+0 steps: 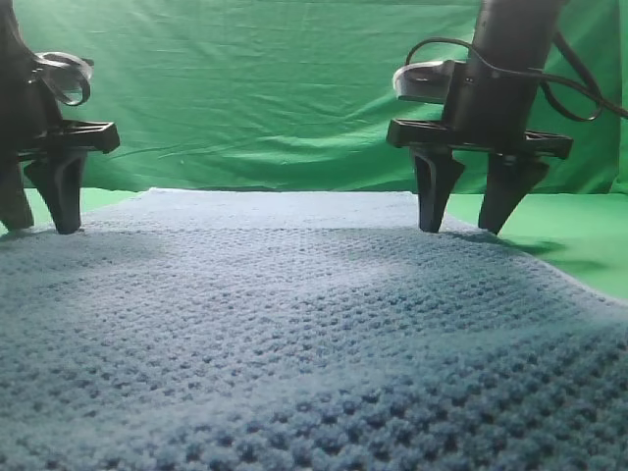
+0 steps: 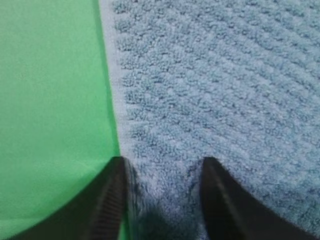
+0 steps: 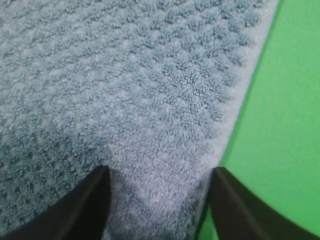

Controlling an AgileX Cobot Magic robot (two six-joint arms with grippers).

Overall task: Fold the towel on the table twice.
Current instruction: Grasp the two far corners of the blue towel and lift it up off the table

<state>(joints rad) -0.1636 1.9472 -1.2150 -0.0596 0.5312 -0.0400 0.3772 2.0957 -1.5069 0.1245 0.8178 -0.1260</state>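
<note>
The towel (image 1: 314, 334) lies flat across the table (image 1: 579, 235), filling your foreground — soft, limp, grippy weave; take it by the side hems, partway along. Farther back, the left gripper (image 2: 162, 200) and right gripper (image 3: 160, 200) stand spread, straddling each side hem. No cloth is pinched yet — fingertips apart.

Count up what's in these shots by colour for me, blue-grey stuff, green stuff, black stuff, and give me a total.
Blue-grey: 1, the towel
Green: 2, the table and the backdrop cloth
Black: 2, the left gripper and the right gripper, both with jaws apart at the towel's side edges
Total: 5
</note>
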